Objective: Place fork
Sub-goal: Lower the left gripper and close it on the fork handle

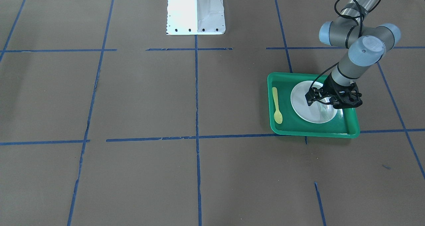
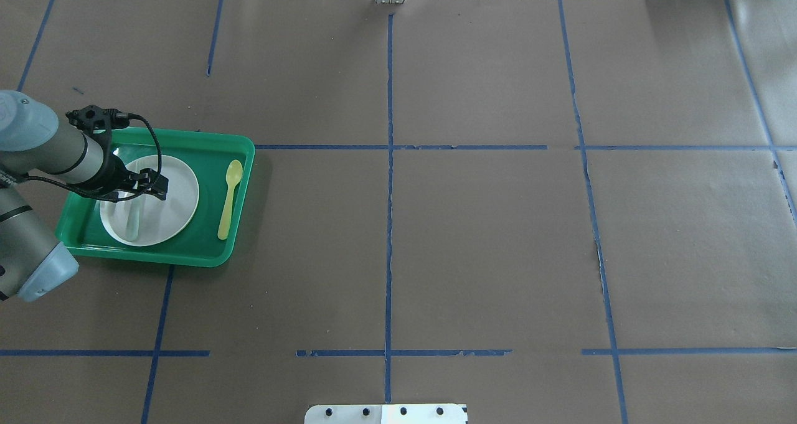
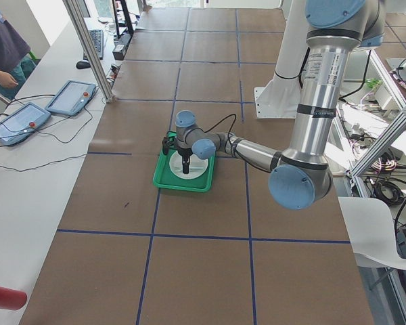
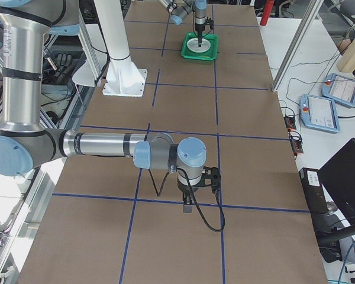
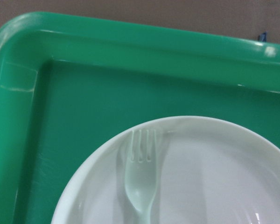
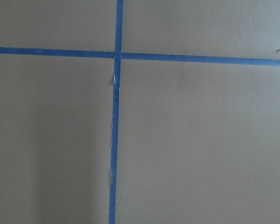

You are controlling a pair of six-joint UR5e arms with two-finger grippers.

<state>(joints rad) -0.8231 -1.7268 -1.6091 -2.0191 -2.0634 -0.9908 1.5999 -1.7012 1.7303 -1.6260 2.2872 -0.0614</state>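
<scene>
The fork (image 5: pixel 141 182) lay flat on the white plate (image 2: pixel 180 193) in the green tray (image 2: pixel 205 249) near the worktop's left edge, probably its intended place, with the yellow spoon (image 2: pixel 229 200) beside the plate. The left gripper (image 2: pixel 138 188) hovered just above, fingers apparently spread and holding nothing. The right gripper (image 4: pixel 188 207) hung toward the right end, out of the way; whether it was spread or closed I cannot tell.

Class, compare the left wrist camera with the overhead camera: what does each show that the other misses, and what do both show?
Left wrist only: the separate tines of the fork. Overhead only: the yellow spoon in the tray beside the plate, and the left arm. Both: the fork lying on the white plate in the green tray.
</scene>
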